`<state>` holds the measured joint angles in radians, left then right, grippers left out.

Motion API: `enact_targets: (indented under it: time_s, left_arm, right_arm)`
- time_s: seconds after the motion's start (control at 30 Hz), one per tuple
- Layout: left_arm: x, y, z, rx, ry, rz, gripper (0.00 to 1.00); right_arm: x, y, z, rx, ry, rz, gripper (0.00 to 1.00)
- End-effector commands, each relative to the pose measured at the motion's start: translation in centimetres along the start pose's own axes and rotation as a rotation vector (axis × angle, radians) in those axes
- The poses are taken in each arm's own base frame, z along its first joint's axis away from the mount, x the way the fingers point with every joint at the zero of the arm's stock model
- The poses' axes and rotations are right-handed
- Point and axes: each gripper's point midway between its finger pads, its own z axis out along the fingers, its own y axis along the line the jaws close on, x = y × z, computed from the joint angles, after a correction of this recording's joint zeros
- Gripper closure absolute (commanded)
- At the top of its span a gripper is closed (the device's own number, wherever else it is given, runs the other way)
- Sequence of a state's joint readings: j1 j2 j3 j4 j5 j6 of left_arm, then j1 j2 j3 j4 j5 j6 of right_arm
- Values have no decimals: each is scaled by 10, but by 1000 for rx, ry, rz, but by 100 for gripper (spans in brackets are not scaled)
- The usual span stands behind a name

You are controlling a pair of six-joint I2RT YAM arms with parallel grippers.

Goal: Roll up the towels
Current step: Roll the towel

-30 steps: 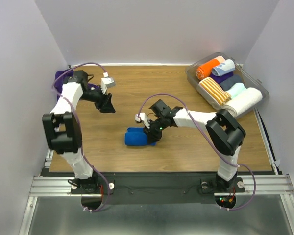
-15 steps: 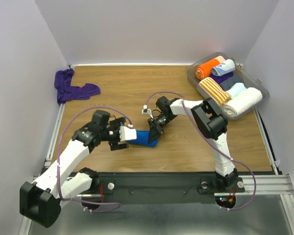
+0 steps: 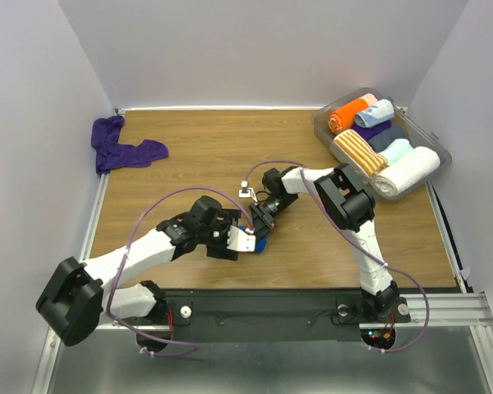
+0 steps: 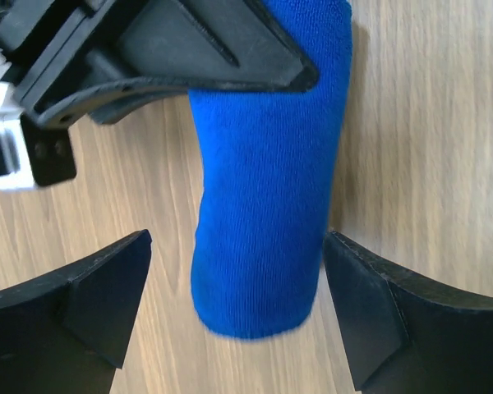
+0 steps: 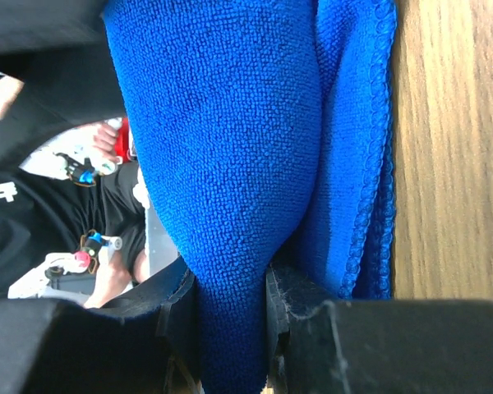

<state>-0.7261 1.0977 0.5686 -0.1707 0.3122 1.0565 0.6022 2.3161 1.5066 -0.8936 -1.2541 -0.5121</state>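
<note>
My left claw [image 4: 238,283] gapes wide astride the free end of the blue roll [image 4: 263,197]. My right claw [image 5: 230,304] pinches its other end, mid-front on the table [image 3: 230,156]. The purple towel [image 3: 123,151] lies crumpled in the far-left corner. If the right lets go before the left closes, I reckon the roll springs loose.

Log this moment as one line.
left pincer: open, straddling end of blue towel | right pincer: clamped on blue towel | purple towel: crumpled, unrolled, far-left corner
</note>
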Motion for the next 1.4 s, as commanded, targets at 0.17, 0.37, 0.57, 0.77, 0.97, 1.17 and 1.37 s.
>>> enact_targets:
  time_s: [0.17, 0.37, 0.57, 0.77, 0.97, 1.17, 1.37]
  left_arm:
    - [13, -14, 29, 73, 56, -25, 33]
    - [8, -38, 34, 227, 45, -132, 62]
    - [5, -55, 35, 360, 53, -207, 78]
    - [11, -49, 33, 472, 52, -381, 80]
    - [15, -36, 38, 618, 36, -595, 81]
    - [11, -19, 44, 737, 18, -740, 80]
    - [13, -13, 53, 853, -22, -850, 78]
  right_arm:
    - [18, -36, -5, 147, 102, -50, 99]
    - [3, -30, -20, 198, 78, -110, 85]
    - [-25, -22, -52, 298, 21, -148, 32]
    - [-58, -1, -117, 468, -96, -221, 10]
    - [-67, 53, -186, 678, -219, -338, 9]
    - [-60, 115, -210, 865, -270, -533, 9]
    - [-53, 121, -191, 1033, -185, -625, 13]
